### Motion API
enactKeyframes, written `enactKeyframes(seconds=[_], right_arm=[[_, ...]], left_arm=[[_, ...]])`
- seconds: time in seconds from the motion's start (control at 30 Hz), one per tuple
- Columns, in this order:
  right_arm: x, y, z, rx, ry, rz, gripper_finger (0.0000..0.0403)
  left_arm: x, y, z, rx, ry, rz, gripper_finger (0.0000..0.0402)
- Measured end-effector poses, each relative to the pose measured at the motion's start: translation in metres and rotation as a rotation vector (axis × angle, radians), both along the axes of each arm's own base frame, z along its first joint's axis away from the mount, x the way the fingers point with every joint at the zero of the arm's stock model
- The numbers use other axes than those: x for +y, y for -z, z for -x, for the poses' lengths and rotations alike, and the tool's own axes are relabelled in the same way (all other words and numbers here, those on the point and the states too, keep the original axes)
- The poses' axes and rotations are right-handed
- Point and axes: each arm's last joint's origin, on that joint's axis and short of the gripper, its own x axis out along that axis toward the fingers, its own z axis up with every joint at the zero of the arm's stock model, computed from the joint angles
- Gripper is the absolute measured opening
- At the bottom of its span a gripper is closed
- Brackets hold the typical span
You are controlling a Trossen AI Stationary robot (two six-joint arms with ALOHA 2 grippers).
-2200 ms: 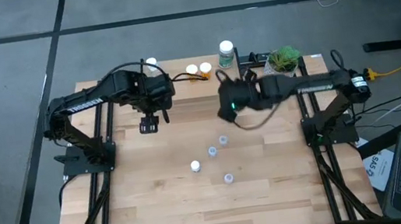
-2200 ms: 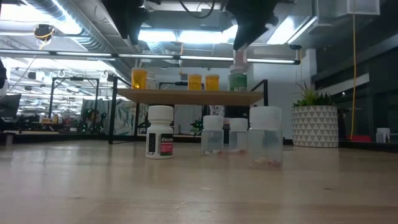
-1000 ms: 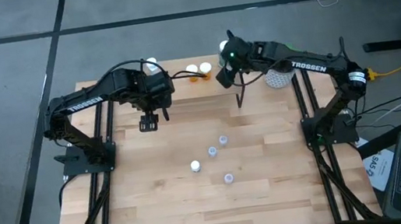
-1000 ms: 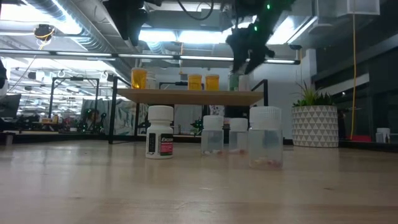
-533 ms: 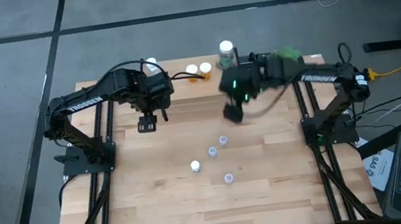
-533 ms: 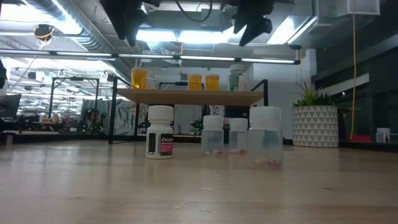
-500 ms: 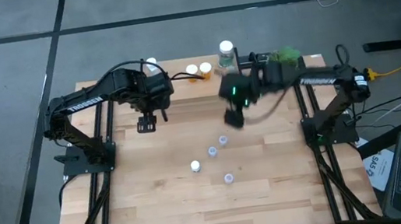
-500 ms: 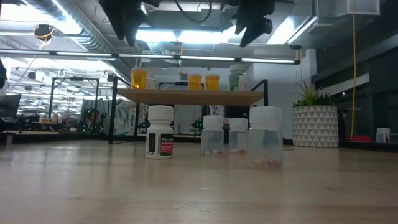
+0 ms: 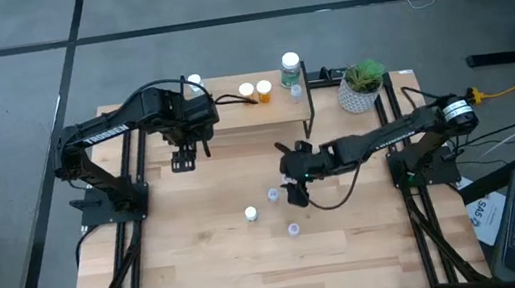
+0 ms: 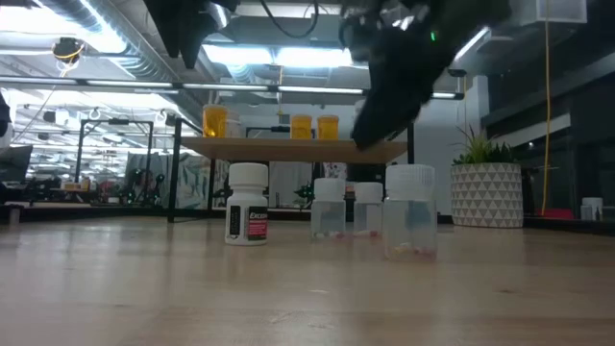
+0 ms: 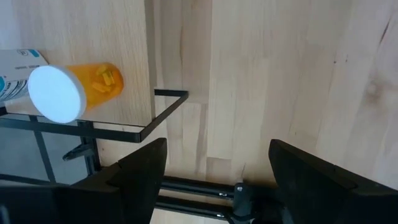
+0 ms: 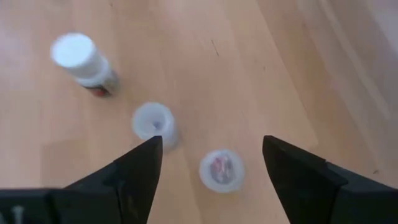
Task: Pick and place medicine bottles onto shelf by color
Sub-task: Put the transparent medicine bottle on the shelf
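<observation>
My right fingers (image 12: 211,177) are spread wide and empty, hanging over the loose group of bottles at the middle of the surface (image 9: 205,272). One clear bottle (image 12: 221,169) sits right between my fingertips, another clear bottle (image 12: 155,123) is just beyond it toward eleven o'clock, and the white bottle (image 12: 82,61) with the red-marked label stands farther off in the same direction. I judge I am lined up this way to come down around the nearest clear one, since these small ones have yet to go up.

From overhead, one more clear bottle (image 9: 294,228) stands at six o'clock of my right arm's tip, apart from the rest.

Farther back, the shelf (image 9: 233,112) stands at the far edge. It carries one orange bottle (image 9: 193,81) near its left end, two orange bottles (image 9: 255,91) together near the middle, and the green-label bottle (image 9: 289,69) toward the right, so like colours sit side by side.

My left fingers (image 11: 214,180) are also parted and empty, waiting above the surface just in front of the shelf's left end.

In the level view my right arm blocks the green-label bottle, but I can read the white bottle's label.
</observation>
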Motion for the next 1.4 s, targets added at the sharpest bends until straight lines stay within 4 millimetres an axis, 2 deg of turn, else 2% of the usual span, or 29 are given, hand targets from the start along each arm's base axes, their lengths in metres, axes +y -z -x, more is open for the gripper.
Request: enactKeyframes(seconds=[0.2, 0.6, 0.73, 0.83, 0.97, 1.13, 1.2, 1.3, 1.4], right_arm=[[-0.001, 0.028, 0.011, -0.020, 0.012, -0.001, 0.0278], [-0.003, 0.052, 0.010, 0.003, 0.046, 0.027, 0.0278], [-0.004, 0.054, 0.008, -0.018, 0.078, 0.061, 0.0276], [-0.005, 0.054, 0.007, -0.020, 0.085, 0.066, 0.0258], [-0.005, 0.055, 0.008, -0.007, 0.091, 0.040, 0.0211], [-0.005, 0.054, 0.008, -0.018, 0.123, 0.014, 0.0143], [-0.005, 0.049, 0.004, -0.031, 0.130, 0.007, 0.0139], [-0.003, 0.031, -0.009, -0.082, 0.105, 0.036, 0.0139], [-0.006, 0.003, -0.021, -0.065, 0.099, 0.122, 0.0139]], left_arm=[[0.000, 0.000, 0.000, -0.001, 0.005, -0.002, 0.0279], [0.000, 0.000, -0.001, -0.012, 0.007, -0.004, 0.0279], [0.000, 0.000, -0.001, -0.013, 0.007, -0.005, 0.0279], [0.000, 0.000, -0.001, -0.013, 0.007, -0.005, 0.0279], [0.000, 0.000, -0.001, -0.013, 0.007, -0.005, 0.0279], [0.000, 0.000, -0.001, -0.013, 0.006, -0.005, 0.0279], [0.000, 0.000, -0.001, -0.013, 0.007, -0.005, 0.0279], [0.000, 0.000, -0.001, -0.012, 0.007, -0.005, 0.0279], [0.000, 0.000, -0.001, -0.006, 0.007, -0.004, 0.0279]])
